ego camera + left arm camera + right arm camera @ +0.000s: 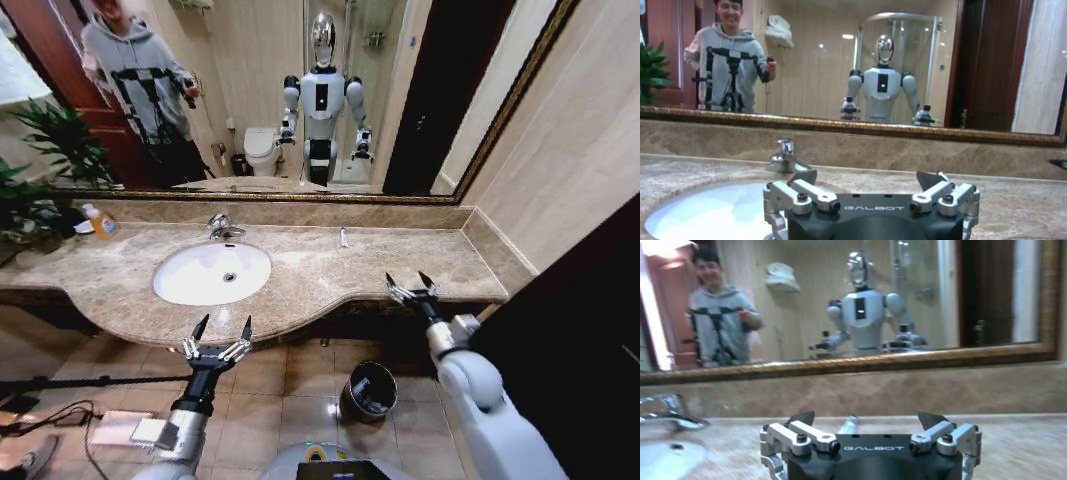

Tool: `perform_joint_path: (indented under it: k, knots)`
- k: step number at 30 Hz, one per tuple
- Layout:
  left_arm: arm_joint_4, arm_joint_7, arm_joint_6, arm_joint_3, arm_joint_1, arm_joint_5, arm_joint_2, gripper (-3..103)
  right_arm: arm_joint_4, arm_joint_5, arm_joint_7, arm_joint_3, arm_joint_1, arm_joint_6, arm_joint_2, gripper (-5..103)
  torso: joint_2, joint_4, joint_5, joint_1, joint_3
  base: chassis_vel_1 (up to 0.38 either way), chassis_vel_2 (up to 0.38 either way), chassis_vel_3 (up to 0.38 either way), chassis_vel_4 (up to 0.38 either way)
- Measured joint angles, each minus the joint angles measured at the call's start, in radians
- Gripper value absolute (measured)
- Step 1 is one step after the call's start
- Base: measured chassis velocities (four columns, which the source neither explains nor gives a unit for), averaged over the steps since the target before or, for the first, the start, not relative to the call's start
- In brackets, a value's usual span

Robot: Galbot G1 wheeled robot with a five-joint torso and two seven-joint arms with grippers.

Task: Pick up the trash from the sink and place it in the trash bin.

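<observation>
Left gripper (219, 331) and right gripper (412, 285): both raised level before the countertop (330, 275), fingers spread, empty.

Orange-liquid bottle (101, 222) by potted plant (40, 170); mirror (250, 90) behind

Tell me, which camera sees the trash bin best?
The head view. It looks down at the floor, where the bin stands below the counter, between the two arms, so you see its round rim and dark inside. Both wrist views point across the counter at the mirror instead.

White sink (190, 280) in beige marbled countertop (330, 275) (dark bin (368, 392)).
</observation>
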Motion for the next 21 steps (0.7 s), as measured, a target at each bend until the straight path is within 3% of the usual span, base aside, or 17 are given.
perform_joint_path:
  k: [7,13,21]
  knots:
    - [0.000,0.000,0.000,0.000,0.000,0.000,0.000,100,-0.156,-0.023,0.036,-0.157,0.220,-0.049,0.008,100,0.000,0.0003,0.0001,0.000,0.000,0.000,0.000,0.000,0.000]
    - [0.000,0.000,0.000,0.000,0.000,0.000,0.000,100,-0.335,0.060,0.040,-0.306,0.461,-0.123,-0.007,100,0.000,0.0001,0.0000,0.000,0.000,0.000,0.000,0.000,0.000]
    - [0.000,0.000,0.000,0.000,0.000,0.000,0.000,100,-0.514,0.083,0.065,-0.392,0.585,-0.056,0.057,100,0.000,-0.0001,-0.0003,0.000,0.000,0.000,0.000,0.000,0.000]
